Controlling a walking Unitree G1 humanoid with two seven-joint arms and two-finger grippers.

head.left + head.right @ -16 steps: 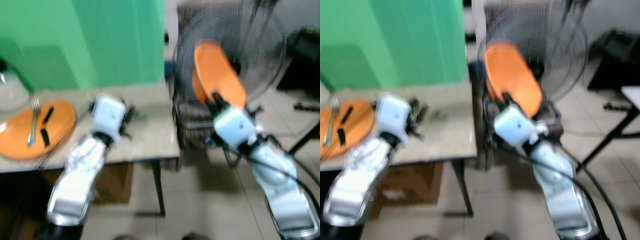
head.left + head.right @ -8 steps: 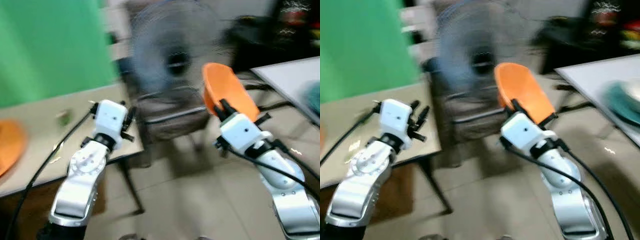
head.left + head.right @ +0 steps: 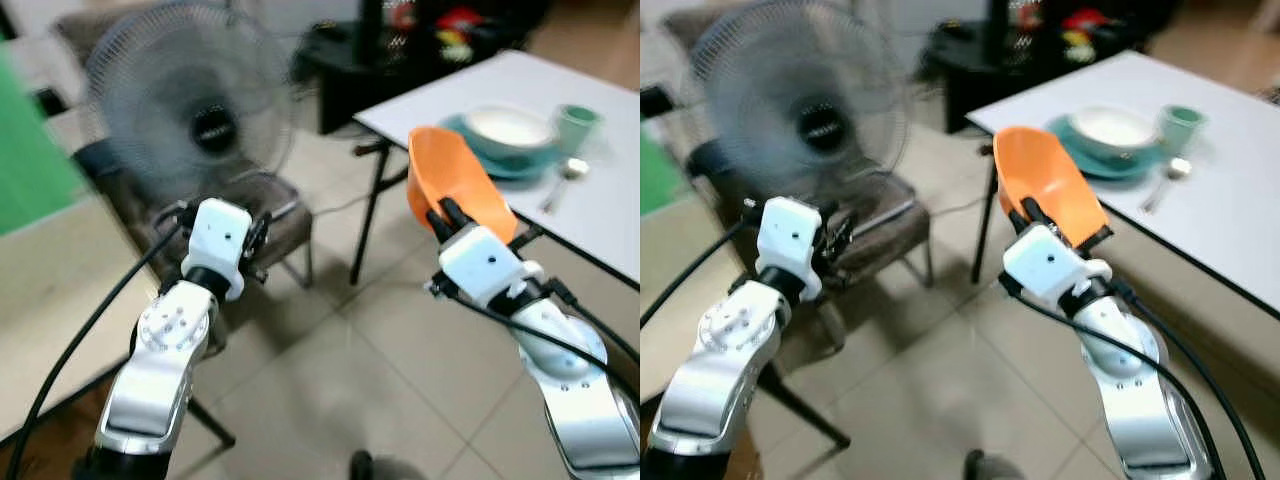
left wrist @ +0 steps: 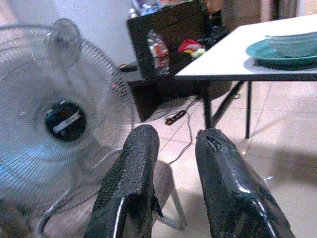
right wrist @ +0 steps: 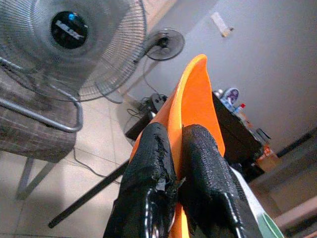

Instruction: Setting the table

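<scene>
Orange bowl stands out first in my left eye view; my right hand has its two black fingers clamped on the bowl's lower edge, holding it up on edge above the tiled floor; the white worktop lies at about two o'clock from the bowl, near but not touching it; on that worktop I see a teal plate carrying a white bowl, with a green cup just beside it at three o'clock and a spoon near the worktop's front edge; my left hand is raised at nine o'clock from the orange bowl, well apart from it, in front of a standing fan and a chair.

Right eye view gives me the same layout.

Left wrist view shows my left hand's fingers parted by a narrow gap with nothing between them; the fan, the worktop and the teal plate lie beyond.

Right wrist view shows my right hand's fingers pressed on both faces of the orange bowl's rim, which rises straight up between them.
</scene>
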